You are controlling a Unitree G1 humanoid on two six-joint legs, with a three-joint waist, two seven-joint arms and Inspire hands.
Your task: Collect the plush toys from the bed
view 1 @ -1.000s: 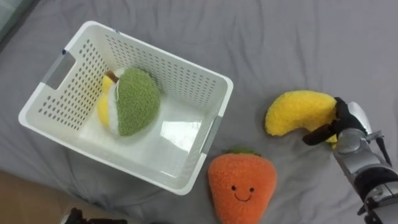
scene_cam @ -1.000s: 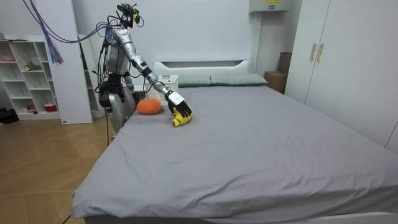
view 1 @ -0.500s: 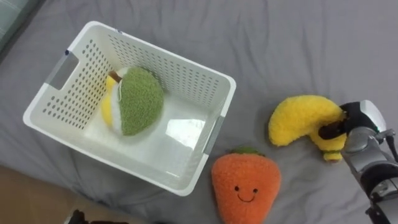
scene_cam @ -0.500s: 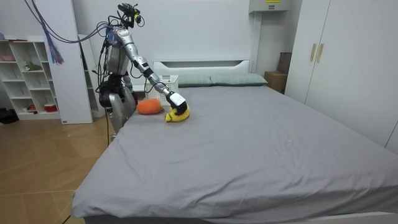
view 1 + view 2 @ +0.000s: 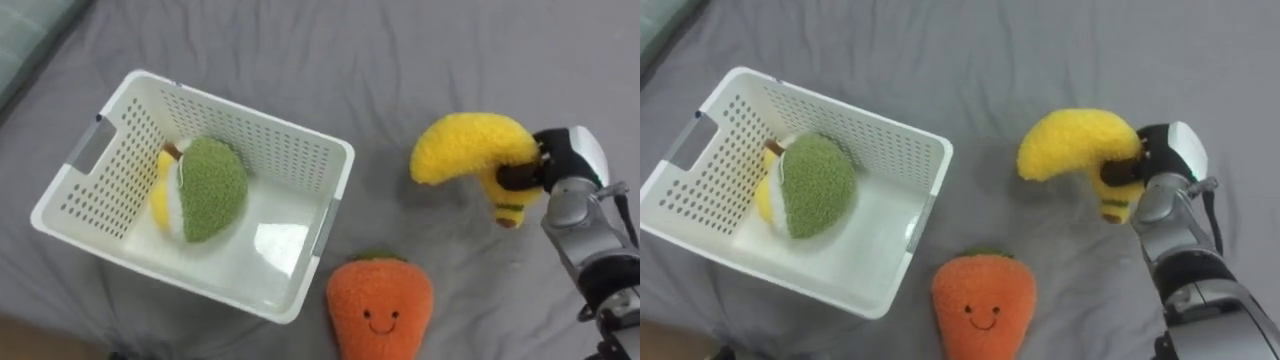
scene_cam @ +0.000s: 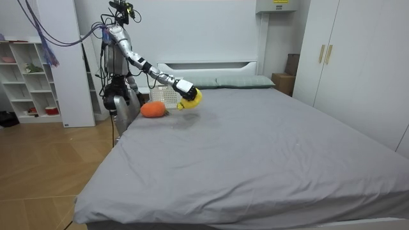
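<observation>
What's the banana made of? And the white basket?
The banana looks like fuzzy, matte plush cloth, probably stuffed: its surface is fluffy. The basket looks like hard white plastic: smooth, slightly shiny, with rows of moulded holes.

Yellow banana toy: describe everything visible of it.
The banana toy is a curved plush of fuzzy yellow fabric, with darker bands near its lower end. The right hand has its dark fingers curled round it near that end. In the room view it hangs clear of the grey bed. Its arch points up, with the thick end toward the white basket. Nothing else touches it; the carrot toy lies apart from it.
</observation>
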